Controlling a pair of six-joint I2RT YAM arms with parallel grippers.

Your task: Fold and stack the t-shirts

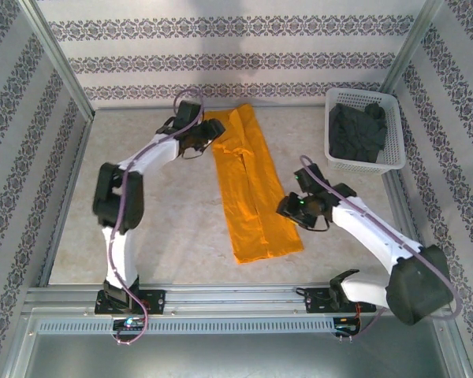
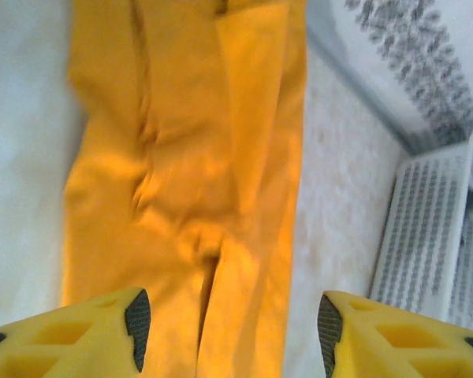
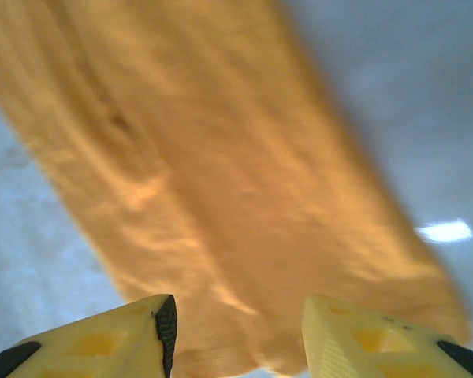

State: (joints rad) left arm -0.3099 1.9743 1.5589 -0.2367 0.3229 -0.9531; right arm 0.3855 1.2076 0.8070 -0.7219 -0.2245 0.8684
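Left gripper (image 2: 232, 331): your fingers stand well apart above the orange t-shirt (image 2: 181, 157), gripping nothing.
Right gripper (image 3: 238, 335): your fingers parted over it, empty.

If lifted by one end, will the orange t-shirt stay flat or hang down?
Likely floppy: the orange t-shirt lies in soft creases and folded layers, so it would probably droop and unfold. It looks thin, so probably light. Pushed, it would likely bunch, not slide.
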